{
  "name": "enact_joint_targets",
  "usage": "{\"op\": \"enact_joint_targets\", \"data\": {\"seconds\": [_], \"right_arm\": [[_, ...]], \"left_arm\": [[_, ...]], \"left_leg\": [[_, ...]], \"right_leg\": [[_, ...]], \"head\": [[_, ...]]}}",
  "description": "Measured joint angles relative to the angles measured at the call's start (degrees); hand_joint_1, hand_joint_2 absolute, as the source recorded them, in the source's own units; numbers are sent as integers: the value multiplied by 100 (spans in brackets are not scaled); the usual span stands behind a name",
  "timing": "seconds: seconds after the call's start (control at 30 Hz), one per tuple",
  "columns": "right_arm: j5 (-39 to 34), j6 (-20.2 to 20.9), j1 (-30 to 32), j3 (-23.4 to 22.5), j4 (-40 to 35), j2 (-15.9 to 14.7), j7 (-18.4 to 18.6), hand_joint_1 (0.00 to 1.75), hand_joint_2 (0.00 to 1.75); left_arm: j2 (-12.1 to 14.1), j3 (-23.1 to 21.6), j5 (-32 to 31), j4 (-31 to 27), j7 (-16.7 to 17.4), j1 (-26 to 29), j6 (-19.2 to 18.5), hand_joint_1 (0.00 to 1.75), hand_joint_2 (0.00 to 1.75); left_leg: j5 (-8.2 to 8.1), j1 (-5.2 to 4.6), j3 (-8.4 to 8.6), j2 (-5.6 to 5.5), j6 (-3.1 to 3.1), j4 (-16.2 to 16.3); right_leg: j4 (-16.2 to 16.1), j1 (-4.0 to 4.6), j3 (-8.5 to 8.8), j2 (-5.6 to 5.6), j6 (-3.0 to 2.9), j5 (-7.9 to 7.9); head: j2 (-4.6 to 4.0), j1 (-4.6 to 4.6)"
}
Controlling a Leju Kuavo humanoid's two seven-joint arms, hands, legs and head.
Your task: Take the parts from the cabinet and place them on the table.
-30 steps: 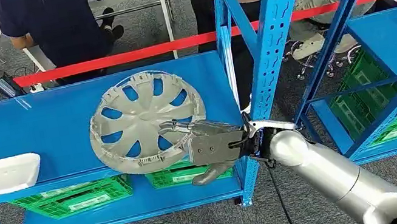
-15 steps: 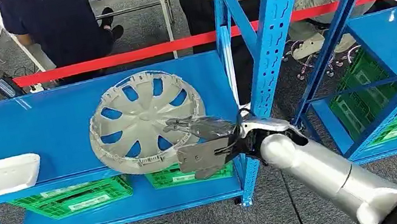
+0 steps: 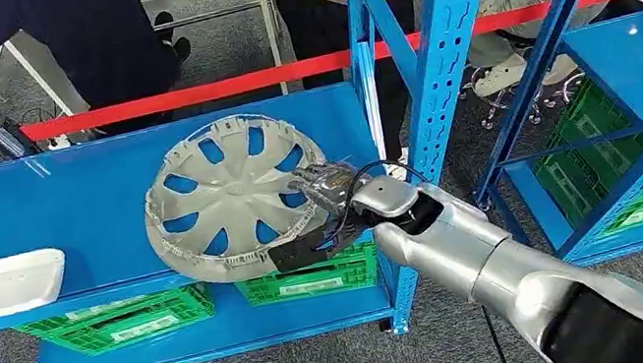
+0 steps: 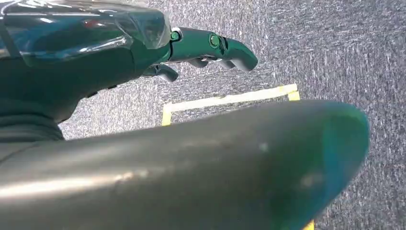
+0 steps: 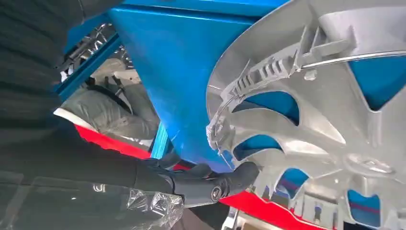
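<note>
The hubcap [image 3: 235, 197] lies on the blue shelf [image 3: 52, 204]. From above, the right hand [image 3: 318, 212] is open at its right rim; the wrist view shows fingertips [image 5: 239, 175] in front of the rim. The left hand [image 4: 210, 50] hangs over carpet, fingers loosely curled, holding nothing.

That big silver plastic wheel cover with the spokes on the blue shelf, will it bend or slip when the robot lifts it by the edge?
The silver spoked wheel cover looks like thin moulded plastic with many cut-outs, so probably light and a bit flexible. If gripped at one rim by the right hand, it may sag or swing. Its ribbed, clipped rim should offer purchase, so slipping seems less likely.
</note>
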Motion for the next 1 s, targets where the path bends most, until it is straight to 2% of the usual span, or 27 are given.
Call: {"op": "enact_joint_targets", "data": {"seconds": [0.27,0.53,0.83,1.0], "right_arm": [[46,-98,15,-177,382,212,-544,0,175],[-70,-175,200,-485,463,352,-903,0,175],[-90,-234,322,-664,463,371,-992,0,175],[-241,-441,471,-863,389,409,-1423,0,175]], "left_arm": [[-13,-181,9,-7,76,-6,164,0,0],[7,-374,-31,2,85,-30,190,0,0],[20,-487,-35,2,94,-48,192,0,0],[9,-494,-28,-39,142,-22,208,0,0]], "left_leg": [[-1,-3,-1,1,0,1],[-1,-2,0,1,0,1],[-1,-2,0,3,0,1],[-1,-2,-1,4,0,1]], "right_leg": [[-2,-3,-2,0,0,0],[-2,-1,-2,1,0,0],[-2,-2,-2,1,0,0],[-2,-2,-2,2,0,0]], "head": [[0,0],[0,0],[0,0],[0,-2]]}}
